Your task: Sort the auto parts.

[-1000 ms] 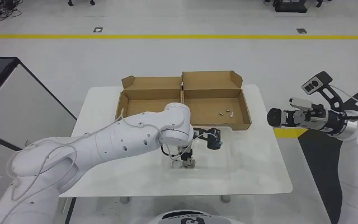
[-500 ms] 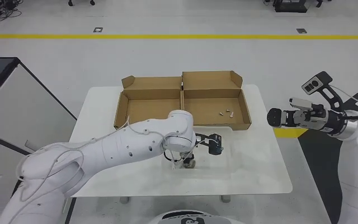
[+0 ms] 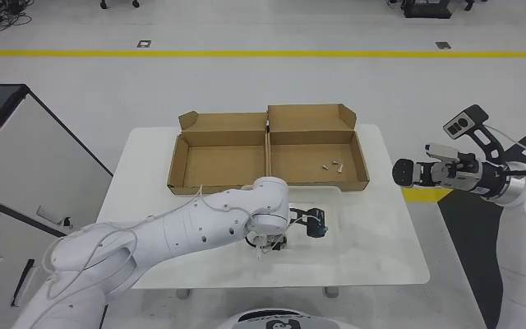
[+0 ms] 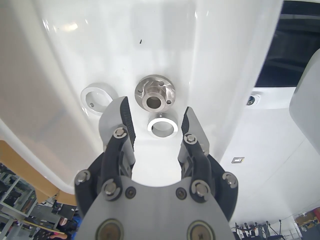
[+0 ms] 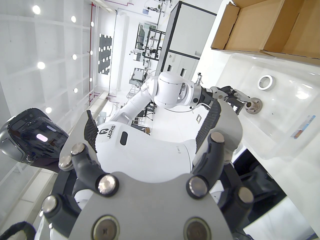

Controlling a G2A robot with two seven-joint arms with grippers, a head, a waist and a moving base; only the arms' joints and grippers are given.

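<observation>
Left gripper (image 4: 156, 112) part open, empty, lower centre of top view. Small ring (image 4: 162, 128) sits between its fingers, flanged hub (image 4: 154, 95) just beyond. Both flat, bores upright.

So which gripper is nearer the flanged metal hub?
Left. The left gripper hangs open right by the flanged hub; the right gripper is out past the edge of the table, far from it.

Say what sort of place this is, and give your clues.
Probably a robotics lab or factory test hall: a yellow floor line, equipment racks behind, and a white table carrying cardboard boxes.
</observation>
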